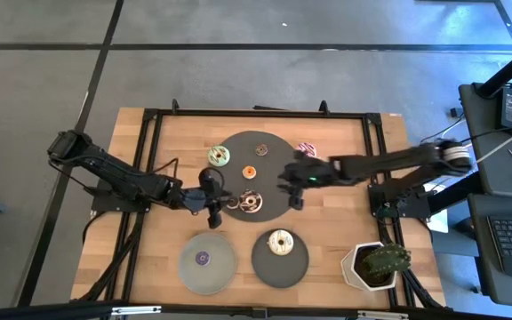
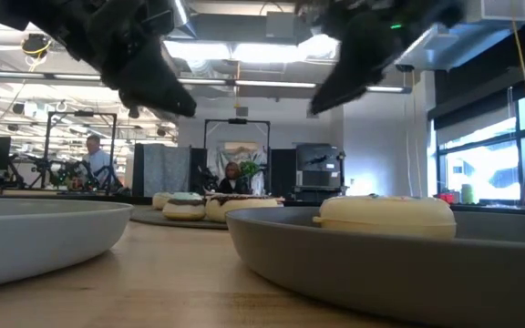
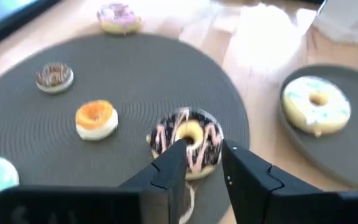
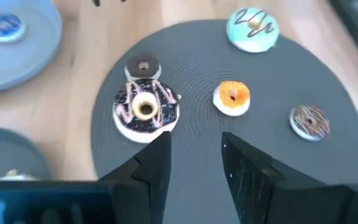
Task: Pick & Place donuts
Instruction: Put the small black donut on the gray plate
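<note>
Likely trouble: both grippers, left gripper [image 3: 202, 167] and right gripper [image 4: 194, 152], jaws parted and empty, crowd the chocolate donut [image 1: 249, 202] on the dark mat [image 1: 269, 147]; collision seems possible.

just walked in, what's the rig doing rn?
Sorting toy donuts off the big dark mat. The left gripper is open, closing in on the chocolate donut with pink drizzle. The right gripper hovers open over the same mat. A white donut sits on the dark plate, a purple mini on the grey plate.
</note>
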